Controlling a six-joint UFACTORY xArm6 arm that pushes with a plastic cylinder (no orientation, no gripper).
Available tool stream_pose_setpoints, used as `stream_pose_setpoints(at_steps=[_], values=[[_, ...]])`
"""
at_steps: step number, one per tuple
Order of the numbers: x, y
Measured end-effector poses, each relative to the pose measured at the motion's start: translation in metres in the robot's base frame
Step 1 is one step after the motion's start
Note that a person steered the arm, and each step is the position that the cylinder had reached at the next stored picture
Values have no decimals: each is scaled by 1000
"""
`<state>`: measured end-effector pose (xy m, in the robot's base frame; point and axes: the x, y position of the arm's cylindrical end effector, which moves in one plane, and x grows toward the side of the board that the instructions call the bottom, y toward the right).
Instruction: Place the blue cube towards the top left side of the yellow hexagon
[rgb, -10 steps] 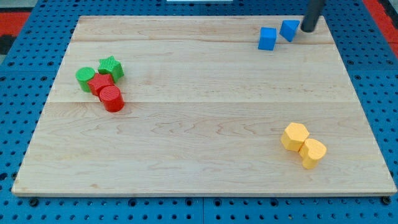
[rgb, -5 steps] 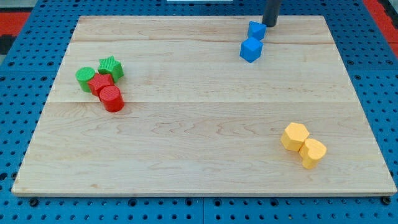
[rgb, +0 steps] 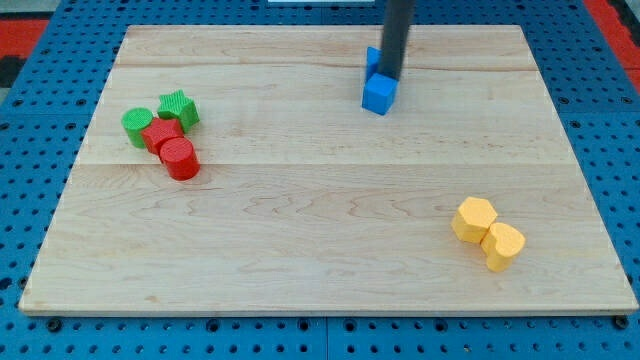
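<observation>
A blue cube (rgb: 379, 94) sits on the wooden board (rgb: 330, 240) near the view's top, right of centre. A second blue block (rgb: 372, 59) stands just above it, largely hidden behind my rod. My tip (rgb: 390, 76) touches the cube's upper edge, between the two blue blocks. The yellow hexagon (rgb: 474, 219) lies at the view's lower right, with another yellow block (rgb: 503, 246) touching its lower right side. The blue cube is well above and left of the hexagon.
At the view's left is a tight cluster: a green cylinder (rgb: 137, 126), a green star (rgb: 178, 108), a red star-like block (rgb: 160, 133) and a red cylinder (rgb: 180, 158). A blue pegboard (rgb: 600, 120) surrounds the board.
My rod has swept left from the view's top right. Both blue blocks slid left with it, and the cube has moved down and left.
</observation>
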<state>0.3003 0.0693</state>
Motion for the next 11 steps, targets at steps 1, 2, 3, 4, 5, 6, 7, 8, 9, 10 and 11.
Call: stream_pose_setpoints(at_steps=[1,2,3,4,5,6,7,8,9,10,11], values=[[23,-5],[57,-4],[93,-21],[122,0],[135,-10],[138,-39],[162,1],[162,42],[177,42],[153,51],[88,62]])
